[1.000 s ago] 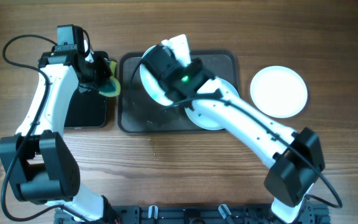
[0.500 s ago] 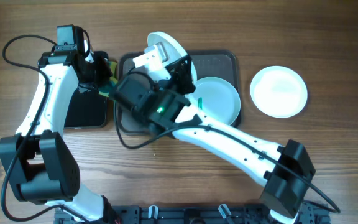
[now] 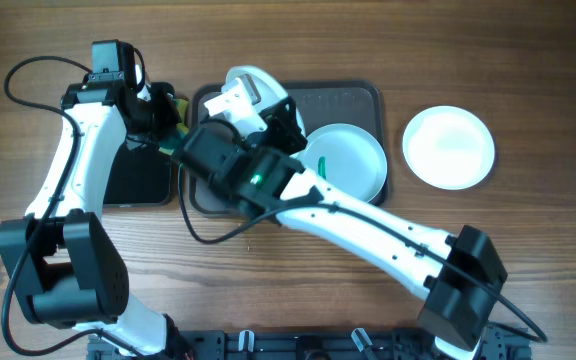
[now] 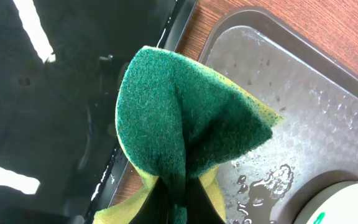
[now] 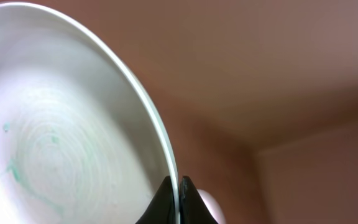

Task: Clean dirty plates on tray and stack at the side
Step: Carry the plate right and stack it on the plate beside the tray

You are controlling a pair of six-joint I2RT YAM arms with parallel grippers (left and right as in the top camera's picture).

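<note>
White plate (image 5: 73, 143), green-smeared, hangs tilted over the tray's (image 3: 353, 97) left end with its rim pinched in my right fingers (image 5: 164, 206), while my left fingers (image 4: 158, 208) clamp a green sponge (image 4: 185, 124) beside it.

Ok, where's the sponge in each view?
Overhead: sponge left of centre, by the tray's left rim.
Left wrist: centre of frame, pinched from below.
Right wrist: not in it, only the plate.
Shared landmark: the tray's corner, overhead and left wrist.

Textured tray (image 4: 328, 106), rough fibrous sponge (image 4: 185, 124).
</note>
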